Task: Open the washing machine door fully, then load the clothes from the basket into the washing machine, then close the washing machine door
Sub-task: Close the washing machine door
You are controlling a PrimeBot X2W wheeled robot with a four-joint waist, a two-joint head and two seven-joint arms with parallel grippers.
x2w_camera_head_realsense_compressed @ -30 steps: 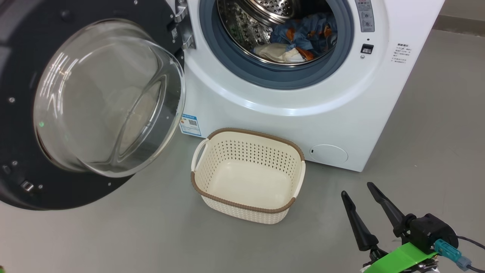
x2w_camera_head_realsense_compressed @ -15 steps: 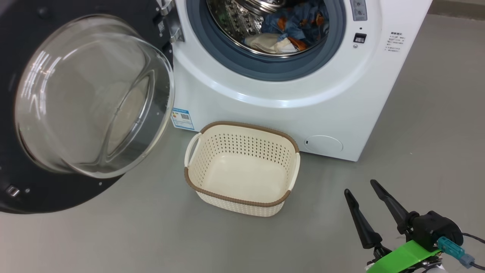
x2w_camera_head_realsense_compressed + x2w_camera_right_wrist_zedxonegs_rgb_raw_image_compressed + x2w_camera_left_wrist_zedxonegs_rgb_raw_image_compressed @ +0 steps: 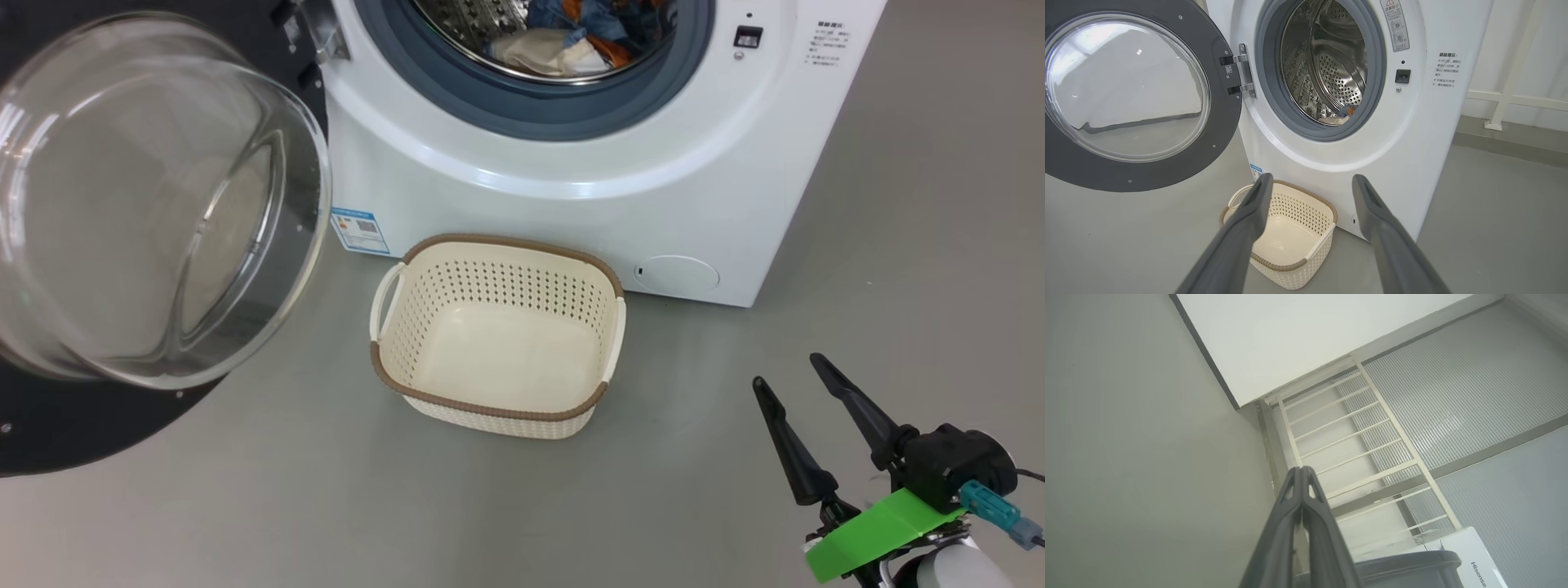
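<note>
What has moved since a second ago is your viewpoint, not the laundry: the washing machine door (image 3: 155, 204), the clothes (image 3: 563, 37), the basket (image 3: 482, 406) and the washing machine (image 3: 571, 204) have all slid up and to the left in the head view while keeping the same layout among themselves, so treat it as the head camera shifting. The door stands swung wide on its hinge to the left of the opening, its clear dome facing you and nothing near it. The clothes lie inside the steel drum, the blue printed garment on top of the cream one, both behind the blue-grey gasket; from here you cannot tell whether any edge trails toward the rim. The basket sits on the floor (image 3: 326, 506) just in front of the machine, upright and bare inside. Judging from that, loading looks finished and closing the door is the step left. Your right gripper (image 3: 788, 369) hovers low at the right, its fingers spread wide with nothing between them, well apart from both basket and door. Your left gripper (image 3: 1301, 469) has its fingers pressed together on nothing and points away from the work, toward a wall and a white railing (image 3: 1355, 433). The door is on your left, so the arm nearest it is aimed elsewhere; you will probably need to bring a gripper round behind the door's outer edge and check the gasket is clear before pushing it home.
</note>
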